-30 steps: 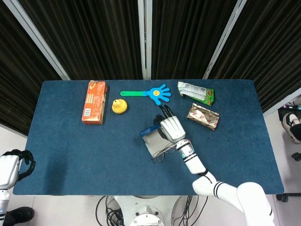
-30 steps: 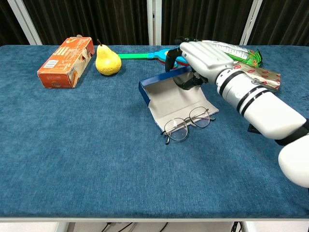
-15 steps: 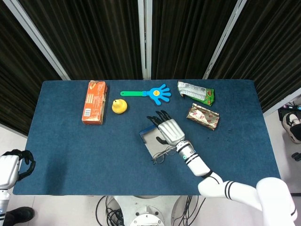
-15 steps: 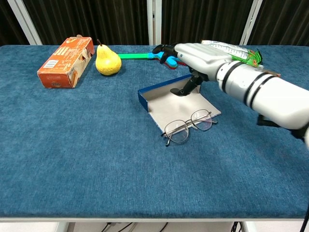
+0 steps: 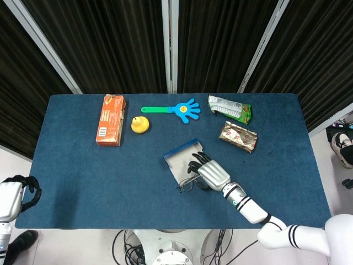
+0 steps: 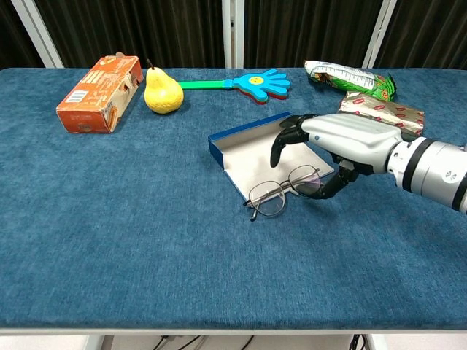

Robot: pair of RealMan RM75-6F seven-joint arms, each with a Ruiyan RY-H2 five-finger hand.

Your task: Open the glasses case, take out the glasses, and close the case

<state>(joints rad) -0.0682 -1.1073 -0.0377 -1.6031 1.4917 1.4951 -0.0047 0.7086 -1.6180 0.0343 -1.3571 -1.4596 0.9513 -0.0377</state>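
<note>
Glasses: thin wire-framed round-lens glasses (image 6: 283, 192) are seen lying on the blue cloth tabletop (image 6: 146, 240), at the near edge of the case.
Right hand: white-and-black robot hand (image 6: 336, 149) is curled over the right lens; whether the frame is gripped cannot be told.
Case: open blue glasses case with pale grey lining (image 6: 252, 149) is laid flat just beyond the glasses, its lid raised at the far side.
Left hand: second hand (image 5: 15, 193) is held off the tabletop's left edge, fingers curled in with nothing in them.
Far items: orange carton (image 6: 98, 93), yellow pear (image 6: 162, 91), blue hand-shaped clapper (image 6: 255, 82), green snack packet (image 6: 349, 76) and red-silver packet (image 6: 381, 111) are ranged along the back.
</note>
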